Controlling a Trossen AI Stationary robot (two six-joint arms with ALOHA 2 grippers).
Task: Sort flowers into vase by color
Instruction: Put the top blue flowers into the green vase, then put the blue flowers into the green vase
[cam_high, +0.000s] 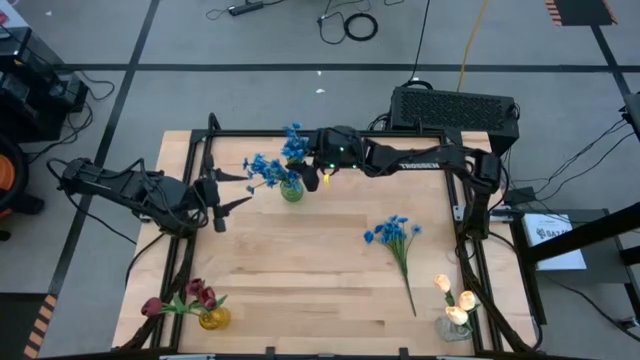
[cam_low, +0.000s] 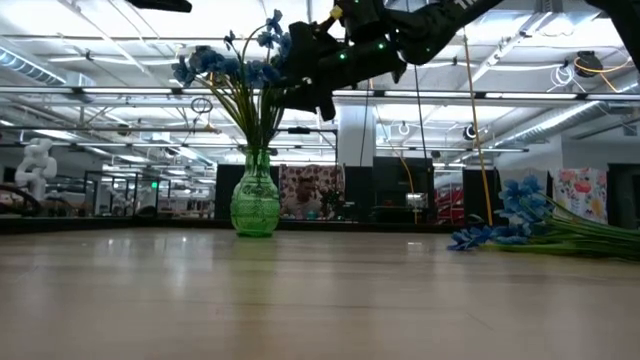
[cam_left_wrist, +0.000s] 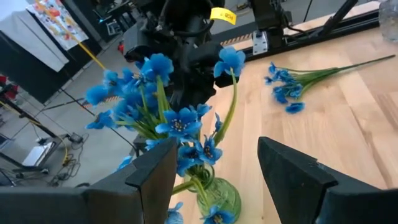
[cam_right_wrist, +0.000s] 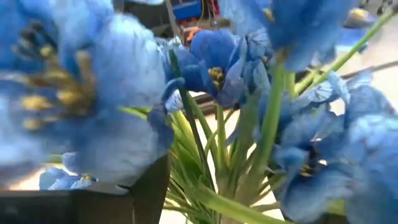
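Near left: three dark red tulips (cam_high: 195, 294) on thin green stems stand in a small amber glass vase (cam_high: 213, 319) at the near left corner of the pale wooden table (cam_high: 300, 260), leaning left
Near right: cream-yellow tulips (cam_high: 455, 298) sit in a clear glass vase (cam_high: 452, 326) at the near right corner
Middle right: a loose bunch of small blue clustered blossoms (cam_high: 391, 231) lies flat, its long green stem pointing towards the near edge, well apart from every vase
Handling of the loose bunch: likely light and springy, with soft fabric heads that crush or snag; the bare stem below the blossoms looks the best hold, gripped gently since it is thin and may slip or swing
Far centre: a green glass vase (cam_low: 255, 206) holds blue blossoms on green stems (cam_left_wrist: 163, 113); it looks top-heavy and easy to tip
Right gripper (cam_high: 322, 177): just right of that vase, among the blue heads, jaws parted with stems running past them, nothing clearly clamped
Left gripper (cam_high: 234, 189): just left of the vase, jaws apart and empty, waiting
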